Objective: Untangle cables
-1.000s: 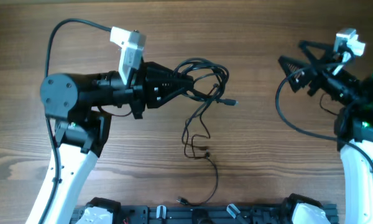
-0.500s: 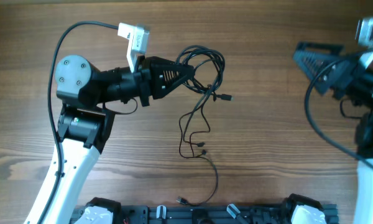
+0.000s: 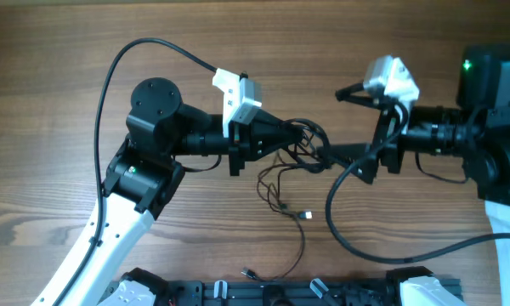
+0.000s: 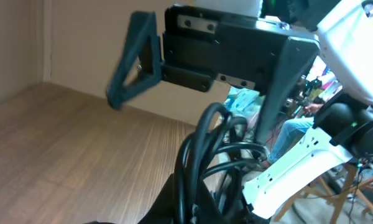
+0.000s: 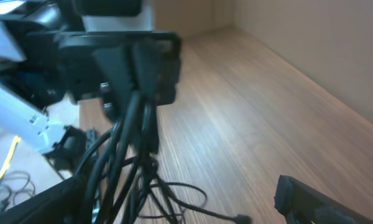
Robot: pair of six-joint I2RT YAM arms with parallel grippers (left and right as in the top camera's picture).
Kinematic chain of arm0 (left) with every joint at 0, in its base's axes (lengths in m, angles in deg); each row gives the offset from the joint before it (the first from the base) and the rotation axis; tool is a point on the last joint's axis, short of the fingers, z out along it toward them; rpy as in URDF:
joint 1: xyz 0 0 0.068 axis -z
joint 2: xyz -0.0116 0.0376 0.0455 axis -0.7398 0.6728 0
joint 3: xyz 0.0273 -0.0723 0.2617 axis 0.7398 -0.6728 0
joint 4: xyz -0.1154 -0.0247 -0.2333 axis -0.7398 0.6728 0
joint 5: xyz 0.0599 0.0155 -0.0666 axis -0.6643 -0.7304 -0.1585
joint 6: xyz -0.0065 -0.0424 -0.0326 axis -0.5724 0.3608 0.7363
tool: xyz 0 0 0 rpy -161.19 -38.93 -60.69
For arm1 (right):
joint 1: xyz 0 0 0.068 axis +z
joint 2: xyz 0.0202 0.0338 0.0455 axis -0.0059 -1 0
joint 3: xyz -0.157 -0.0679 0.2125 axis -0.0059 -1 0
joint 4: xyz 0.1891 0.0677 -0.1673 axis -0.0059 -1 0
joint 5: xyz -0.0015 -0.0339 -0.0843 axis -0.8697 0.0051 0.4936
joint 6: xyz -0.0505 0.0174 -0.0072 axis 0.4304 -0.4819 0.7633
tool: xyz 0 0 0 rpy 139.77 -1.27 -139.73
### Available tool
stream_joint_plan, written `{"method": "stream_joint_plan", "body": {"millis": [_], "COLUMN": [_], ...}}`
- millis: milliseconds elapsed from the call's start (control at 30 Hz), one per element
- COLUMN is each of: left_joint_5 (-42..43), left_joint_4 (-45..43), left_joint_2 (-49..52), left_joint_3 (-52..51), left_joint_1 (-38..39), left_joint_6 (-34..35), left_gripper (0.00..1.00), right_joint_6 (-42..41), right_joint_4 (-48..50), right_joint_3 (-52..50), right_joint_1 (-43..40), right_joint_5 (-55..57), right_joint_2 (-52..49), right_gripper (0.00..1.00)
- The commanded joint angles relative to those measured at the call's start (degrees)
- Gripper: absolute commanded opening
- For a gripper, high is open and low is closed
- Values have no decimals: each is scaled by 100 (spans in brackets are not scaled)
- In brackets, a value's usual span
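left end effector: clamped shut on a bunch of thin black cords. The bunch is held up off the brown wood-grain bench, with loops poking out just past the tips.
right end effector: spread wide, nothing gripped. It's still moving in, tip to tip with the left one, and the bunch looks to be roughly between its fingers.
loose ends: a few strands hang below the left tips and trail onto the bench. A small pale plug is lying there.
risk, knot: if the whole clump gets grabbed instead of one strand, any pull apart would probably just cinch it tighter.
risk, bump: the tips are very close, so closing could knock them together.
risk, snag: the plug could get dragged through a loop.
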State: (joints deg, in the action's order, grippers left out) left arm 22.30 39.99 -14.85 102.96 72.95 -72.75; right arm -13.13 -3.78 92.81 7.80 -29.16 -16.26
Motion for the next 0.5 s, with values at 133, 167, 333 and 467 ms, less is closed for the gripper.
{"method": "stream_joint_plan", "body": {"millis": [133, 167, 333, 467], "left_joint_5": [-203, -229, -367, -369], "left_joint_4": [-179, -179, -374, -693], "left_joint_2": [-33, -33, -33, -33], "left_joint_3": [48, 48, 50, 48], "left_joint_1": [-20, -22, 37, 387], "left_joint_6": [-262, -264, -264, -271], "left_gripper": [4, 4, 4, 4], "right_joint_6": [1036, 1032, 1029, 1027], "right_joint_4": [-415, -409, -461, -448], "right_joint_3": [79, 79, 79, 79], "right_joint_1": [50, 50, 50, 50], "right_joint_5": [-1104, -1130, -1130, -1064], "right_joint_2": [87, 87, 87, 33], "right_gripper": [83, 80, 64, 50]}}
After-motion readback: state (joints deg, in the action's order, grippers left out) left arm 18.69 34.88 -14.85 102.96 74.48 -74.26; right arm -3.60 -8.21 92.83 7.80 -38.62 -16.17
